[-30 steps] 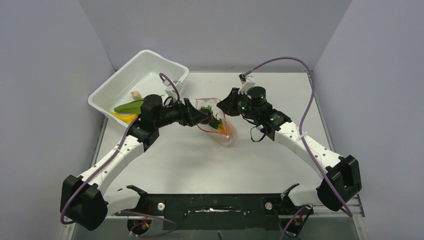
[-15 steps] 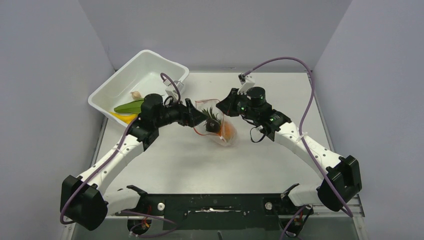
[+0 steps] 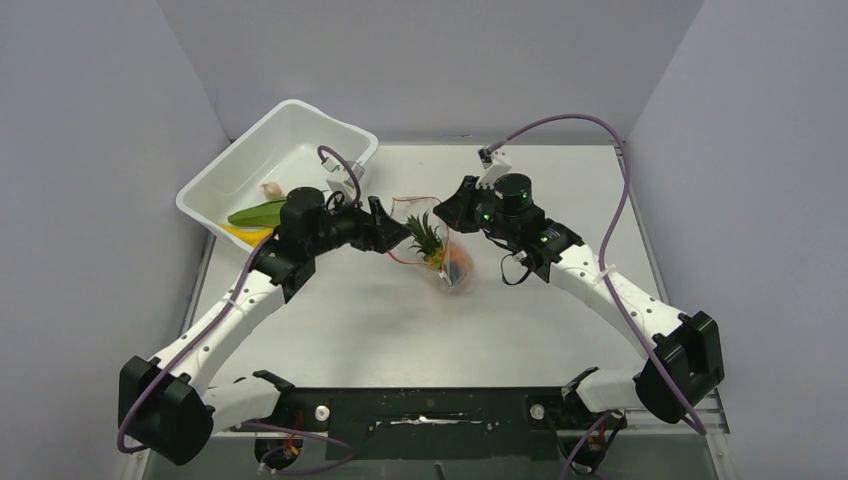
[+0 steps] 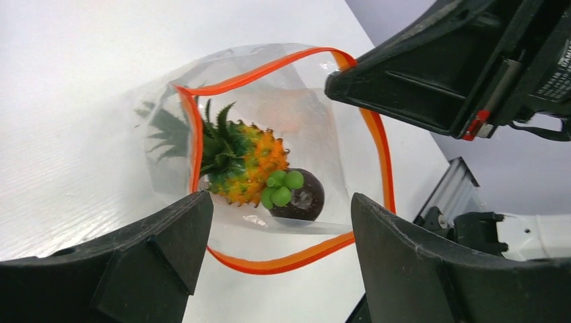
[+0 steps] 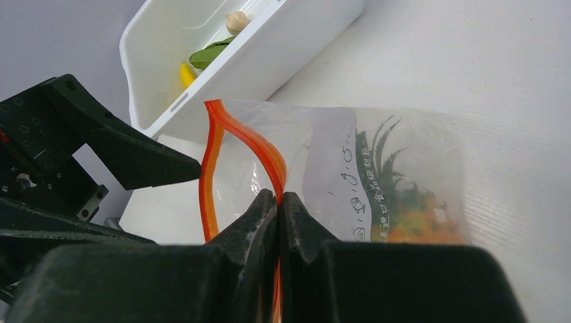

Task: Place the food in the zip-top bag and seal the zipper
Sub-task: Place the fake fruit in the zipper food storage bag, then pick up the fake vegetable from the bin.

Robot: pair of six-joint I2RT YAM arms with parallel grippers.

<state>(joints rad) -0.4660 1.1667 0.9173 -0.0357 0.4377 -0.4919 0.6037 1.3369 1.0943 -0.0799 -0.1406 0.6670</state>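
The right pincer point(image 5: 277, 200) is pressed closed, its two fingertips meeting on the zipper point(image 5: 244, 138), the orange-red strip along the mouth of the zip-top bag point(image 5: 411, 145). It holds that edge of the mouth raised above the table point(image 3: 350, 320). The left pincer point(image 4: 279, 205) stands wide open and holds nothing. Its dark fingers fill the lower corners of the left wrist view, just before the bag's gaping mouth; whether they touch the plastic cannot be told.

Through that mouth a toy pineapple point(image 4: 254, 161), orange with a green crown, lies inside the bag at the centre of the frame, crown toward the left. A dark round toy fruit point(image 4: 303, 200) with a green lobed cap sits right against its lower right side. In the overhead view the bag lies at the middle of the table, between the two wrists.

A pale printed panel point(image 5: 343, 178) on the bag carries dark writing, seen sideways through creased plastic and not readable. White lettering point(image 4: 556, 73) on the right arm's housing, at the right edge of the left wrist view, is cut off and cannot be read.

The white tub point(image 3: 290, 130) at the upper left of the overhead view holds a toy garlic bulb point(image 3: 271, 189), a long green piece point(image 3: 258, 212) and a yellow piece point(image 3: 240, 234), the last partly hidden by the left arm.
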